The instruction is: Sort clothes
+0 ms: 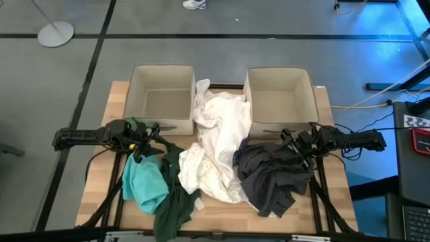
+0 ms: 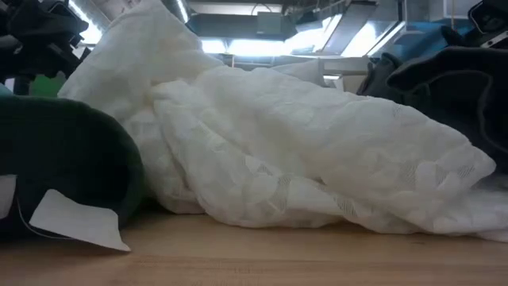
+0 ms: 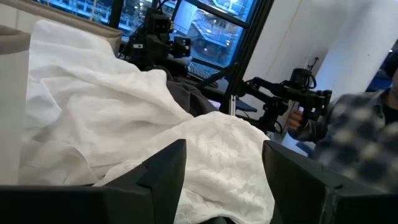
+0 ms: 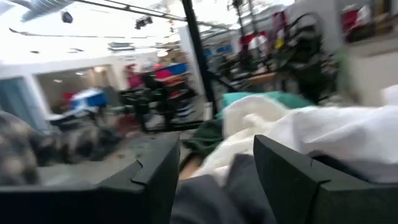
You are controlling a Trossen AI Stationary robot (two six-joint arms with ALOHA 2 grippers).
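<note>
Clothes [image 1: 215,148] lie heaped on the bench [image 1: 222,210] before two boxes [image 1: 161,99]; with left gripper [image 1: 142,149] and right gripper [image 1: 295,149] partly open, we should pinch one garment only.

Both arms reach inward from the table's side edges — the left gripper [image 1: 149,138] near the left edge, fingers [image 3: 165,168] spread apart. The right gripper [image 1: 293,142] mirrors it near the right edge, fingers [image 4: 149,171] likewise parted.

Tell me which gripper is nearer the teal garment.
Left. The left gripper hangs just above the teal garment; the right gripper is across the table, over the dark grey garment.
</note>
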